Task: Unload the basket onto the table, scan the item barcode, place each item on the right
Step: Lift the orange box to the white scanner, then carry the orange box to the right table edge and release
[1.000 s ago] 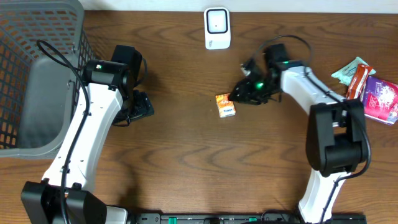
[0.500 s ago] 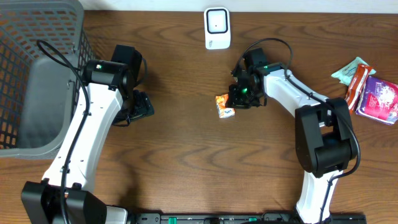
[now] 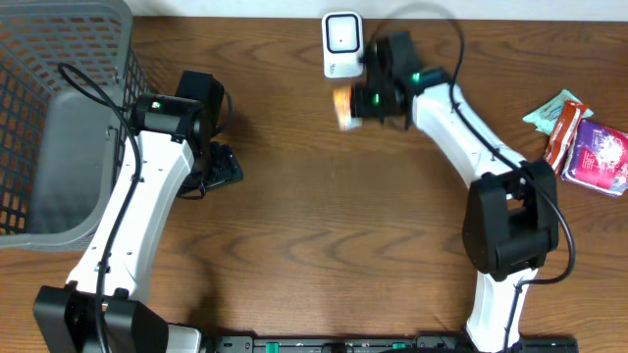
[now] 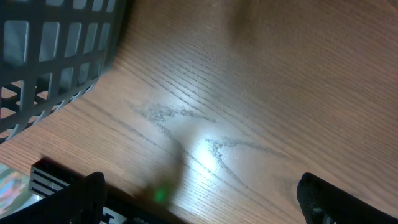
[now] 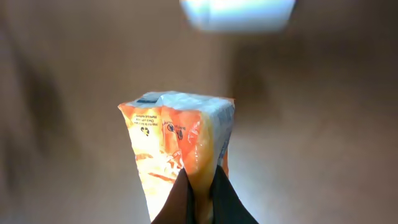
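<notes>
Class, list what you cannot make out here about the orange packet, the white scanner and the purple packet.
Orange packet: right wrist view, print too blurred to find a barcode; right tool hides its lower end.
White scanner: right wrist view, unfocused, cut off by the top edge.
Purple packet: overhead, too small to read.

Orange packet (image 3: pixel 341 106) blurred overhead, its print too small to read at the wrist, lower end hidden between right gripper (image 5: pixel 200 193) fingers, scanner (image 5: pixel 237 12) blurred and cut by top edge, basket (image 3: pixel 59 59) cut by frame edge, left gripper (image 4: pixel 200 183) fingers cut by bottom edge
</notes>
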Available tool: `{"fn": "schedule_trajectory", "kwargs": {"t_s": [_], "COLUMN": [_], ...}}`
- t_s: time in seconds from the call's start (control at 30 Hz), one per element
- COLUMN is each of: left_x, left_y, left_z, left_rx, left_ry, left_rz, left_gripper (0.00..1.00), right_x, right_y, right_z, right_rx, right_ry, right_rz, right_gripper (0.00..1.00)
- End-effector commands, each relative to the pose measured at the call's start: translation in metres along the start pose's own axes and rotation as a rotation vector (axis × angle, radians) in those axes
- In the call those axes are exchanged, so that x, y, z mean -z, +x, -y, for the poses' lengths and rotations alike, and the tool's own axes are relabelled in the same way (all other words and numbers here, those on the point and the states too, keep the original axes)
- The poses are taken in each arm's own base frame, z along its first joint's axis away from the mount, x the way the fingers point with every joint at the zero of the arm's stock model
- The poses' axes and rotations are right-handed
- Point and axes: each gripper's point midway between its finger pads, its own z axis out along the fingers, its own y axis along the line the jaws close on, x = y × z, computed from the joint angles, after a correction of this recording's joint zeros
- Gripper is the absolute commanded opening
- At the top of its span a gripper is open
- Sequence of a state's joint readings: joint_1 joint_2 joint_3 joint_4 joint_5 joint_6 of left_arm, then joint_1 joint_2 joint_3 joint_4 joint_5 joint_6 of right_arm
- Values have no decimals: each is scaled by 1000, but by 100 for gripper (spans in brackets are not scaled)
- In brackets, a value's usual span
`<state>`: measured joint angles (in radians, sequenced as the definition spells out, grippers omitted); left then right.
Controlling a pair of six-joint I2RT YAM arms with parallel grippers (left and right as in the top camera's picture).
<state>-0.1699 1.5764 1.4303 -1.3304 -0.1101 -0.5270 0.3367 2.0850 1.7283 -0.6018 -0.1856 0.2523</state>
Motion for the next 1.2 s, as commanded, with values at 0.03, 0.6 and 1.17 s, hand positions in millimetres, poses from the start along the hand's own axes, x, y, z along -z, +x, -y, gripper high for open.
{"fn": "schedule_trajectory", "kwargs": {"t_s": [0.03, 0.6, 1.17], "left_x": [0, 0, 0], "left_y": [1, 1, 1], "left_z": [-3, -3, -3], "left_rx": [16, 17, 17], "left_ry": [-5, -5, -5], "left_rz": [-3, -3, -3], "left_gripper": [98, 98, 98], "right_x": [25, -1, 109], "right_y": [-65, -110, -70], "right_z": [23, 38, 240], "right_rx": [149, 216, -139], "right_ry": [283, 459, 863], "right_rz": [259, 501, 223], "right_gripper": [1, 1, 1]}}
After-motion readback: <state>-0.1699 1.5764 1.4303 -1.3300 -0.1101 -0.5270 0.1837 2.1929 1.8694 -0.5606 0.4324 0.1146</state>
